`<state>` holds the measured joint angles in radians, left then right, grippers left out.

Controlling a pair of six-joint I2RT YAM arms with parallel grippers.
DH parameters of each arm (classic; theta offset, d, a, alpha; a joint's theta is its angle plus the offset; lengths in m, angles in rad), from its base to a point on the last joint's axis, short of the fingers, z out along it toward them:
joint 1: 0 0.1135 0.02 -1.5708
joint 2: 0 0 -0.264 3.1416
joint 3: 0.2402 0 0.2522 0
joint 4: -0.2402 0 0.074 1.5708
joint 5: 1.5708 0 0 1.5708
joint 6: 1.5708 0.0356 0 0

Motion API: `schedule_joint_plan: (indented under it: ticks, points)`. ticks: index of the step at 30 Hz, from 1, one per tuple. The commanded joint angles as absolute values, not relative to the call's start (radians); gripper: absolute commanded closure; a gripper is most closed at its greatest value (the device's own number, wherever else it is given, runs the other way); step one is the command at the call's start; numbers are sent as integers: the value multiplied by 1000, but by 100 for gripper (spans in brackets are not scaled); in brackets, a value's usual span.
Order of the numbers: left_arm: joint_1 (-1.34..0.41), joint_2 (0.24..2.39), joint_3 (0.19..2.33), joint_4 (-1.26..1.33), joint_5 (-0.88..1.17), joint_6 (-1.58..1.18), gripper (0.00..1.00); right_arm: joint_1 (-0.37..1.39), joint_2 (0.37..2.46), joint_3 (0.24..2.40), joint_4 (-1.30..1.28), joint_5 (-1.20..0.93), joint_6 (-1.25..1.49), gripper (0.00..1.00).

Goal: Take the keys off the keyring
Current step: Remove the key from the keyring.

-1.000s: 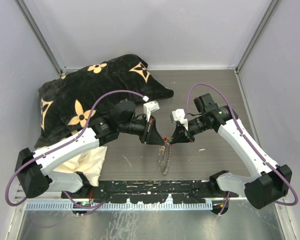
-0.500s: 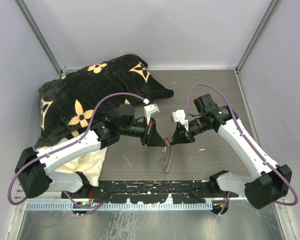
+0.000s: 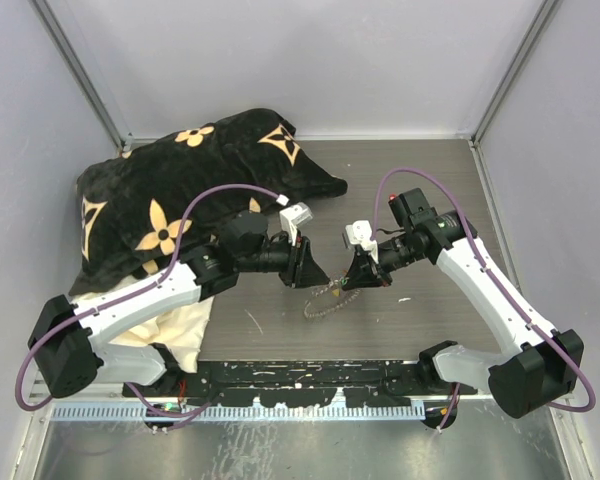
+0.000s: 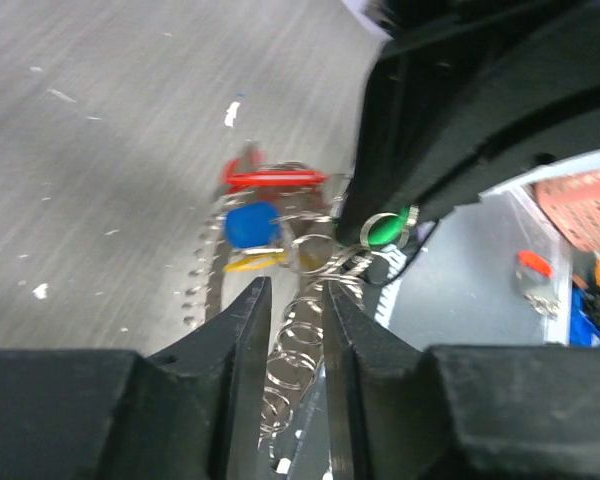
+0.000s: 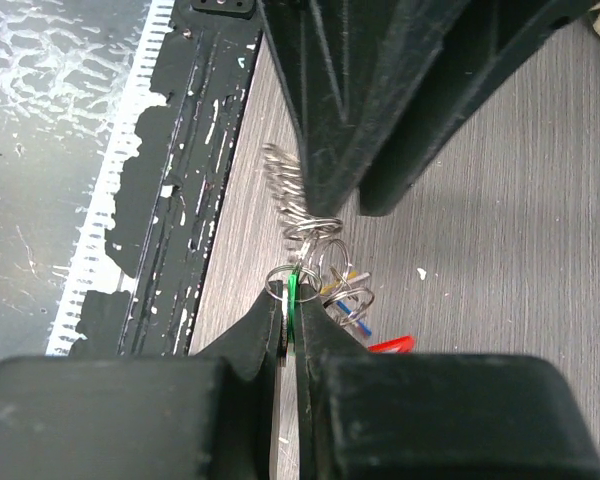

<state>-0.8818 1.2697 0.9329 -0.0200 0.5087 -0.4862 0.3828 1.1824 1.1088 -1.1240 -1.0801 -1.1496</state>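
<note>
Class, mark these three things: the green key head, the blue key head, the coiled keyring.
green key head (image 4: pixel 385 230), left wrist view, middle of its plastic
blue key head (image 4: pixel 252 224), left wrist view, middle of head
keyring (image 4: pixel 298 338), left wrist view, coil loops

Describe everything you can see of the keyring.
The keyring is a silvery coil of thin wire, like a row of small loops, hanging in a curve below the end effectors. The left end effector pinches a stretch of it between its fingers. Near the far end small split rings hang off it, carrying the keys with red, blue and yellow heads and a green-headed key, which the right end effector grips.
</note>
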Motion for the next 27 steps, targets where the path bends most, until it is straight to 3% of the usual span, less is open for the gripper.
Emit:
schedule_joint_plan:
  ticks: [1,10,16,27]
  points:
    - [-875,1214,925,-6,343,-491,69,382,1154,1117,-1120,-1131,-1160,99]
    - [-874,1029,845,31,284,-475,44,381,1155,1109,-1084,-1107,-1121,99]
    - [-907,1015,873,-16,332,-517,46,383,1160,1106,-1057,-1097,-1083,99]
    - [-1105,1171,1106,-289,4,-483,54,382,1164,1100,-1032,-1088,-1054,99]
